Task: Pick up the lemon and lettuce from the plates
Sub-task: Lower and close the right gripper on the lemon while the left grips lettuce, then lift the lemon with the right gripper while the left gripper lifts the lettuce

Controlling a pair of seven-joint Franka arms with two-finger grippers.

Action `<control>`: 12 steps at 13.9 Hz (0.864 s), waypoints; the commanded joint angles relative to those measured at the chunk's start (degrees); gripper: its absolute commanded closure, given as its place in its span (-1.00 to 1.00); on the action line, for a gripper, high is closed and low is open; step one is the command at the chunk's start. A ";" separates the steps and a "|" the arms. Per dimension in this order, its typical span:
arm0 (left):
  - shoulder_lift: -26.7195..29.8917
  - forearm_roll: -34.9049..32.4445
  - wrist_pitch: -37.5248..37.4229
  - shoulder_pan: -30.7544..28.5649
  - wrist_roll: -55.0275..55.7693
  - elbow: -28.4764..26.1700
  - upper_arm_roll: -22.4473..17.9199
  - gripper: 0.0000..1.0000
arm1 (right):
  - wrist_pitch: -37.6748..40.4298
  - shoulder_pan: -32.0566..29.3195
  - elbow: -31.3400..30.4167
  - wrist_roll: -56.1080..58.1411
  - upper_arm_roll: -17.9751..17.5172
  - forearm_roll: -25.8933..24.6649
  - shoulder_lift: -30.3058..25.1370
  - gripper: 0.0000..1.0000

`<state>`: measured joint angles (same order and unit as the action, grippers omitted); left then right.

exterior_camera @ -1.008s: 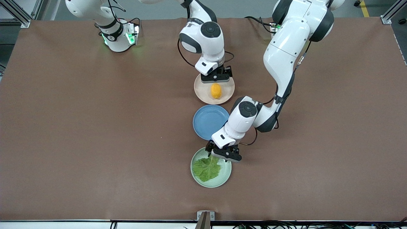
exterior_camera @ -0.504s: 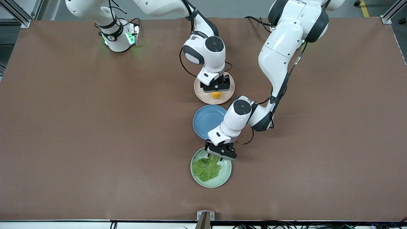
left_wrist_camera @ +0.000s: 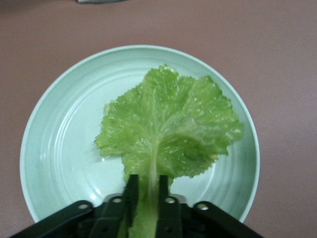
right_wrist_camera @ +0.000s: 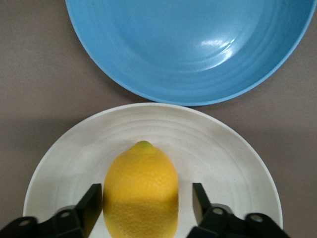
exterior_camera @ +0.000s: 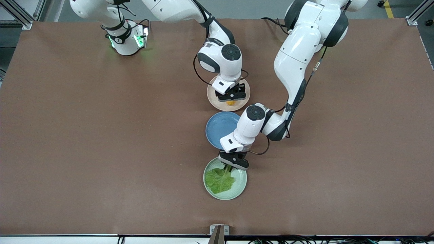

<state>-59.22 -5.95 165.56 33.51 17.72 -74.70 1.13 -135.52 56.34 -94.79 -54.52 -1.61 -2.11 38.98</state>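
The lemon (exterior_camera: 231,103) lies on the beige-pink plate (exterior_camera: 212,96); my right gripper (exterior_camera: 231,98) hides most of it in the front view. In the right wrist view the lemon (right_wrist_camera: 141,193) sits between the open fingers of the right gripper (right_wrist_camera: 146,203) on the plate (right_wrist_camera: 223,148), with a gap at one finger. The lettuce (exterior_camera: 220,179) lies on the mint green plate (exterior_camera: 239,188). My left gripper (exterior_camera: 231,166) is low over the plate's edge nearest the blue plate. In the left wrist view the left gripper (left_wrist_camera: 146,191) is shut on the stem of the lettuce (left_wrist_camera: 168,124) over the mint plate (left_wrist_camera: 59,148).
An empty blue plate (exterior_camera: 220,128) sits between the two task plates, close to both; it also shows in the right wrist view (right_wrist_camera: 188,44). The left arm's wrist hangs over its edge. Brown table surface (exterior_camera: 101,152) lies all around.
My right gripper has come down around the lemon, covering most of it. My left gripper has come down onto the lettuce stem and narrowed on it.
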 commanded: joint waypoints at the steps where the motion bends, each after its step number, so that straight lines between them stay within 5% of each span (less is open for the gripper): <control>1: 1.73 -1.43 -0.58 -0.20 0.21 0.69 -0.69 1.00 | 0.08 0.43 0.48 -0.06 0.03 -0.88 0.57 -0.01; 5: 9.89 -1.17 -17.50 -2.05 0.39 0.69 -0.69 1.00 | 0.34 0.52 0.39 0.03 0.12 -1.06 0.14 0.71; 8: 16.83 -2.04 -28.42 -6.52 -2.32 -1.66 -0.43 1.00 | 11.79 -1.40 0.30 -0.32 0.21 -0.88 -7.74 0.75; 12: 25.10 -2.22 -27.67 -15.03 -19.16 -15.97 -0.52 1.00 | 33.44 -9.65 0.04 1.60 0.12 -0.53 -24.79 0.75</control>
<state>-39.39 -6.89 135.28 22.86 5.78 -80.25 0.18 -108.87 51.93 -90.31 -54.45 -0.47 -2.32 25.01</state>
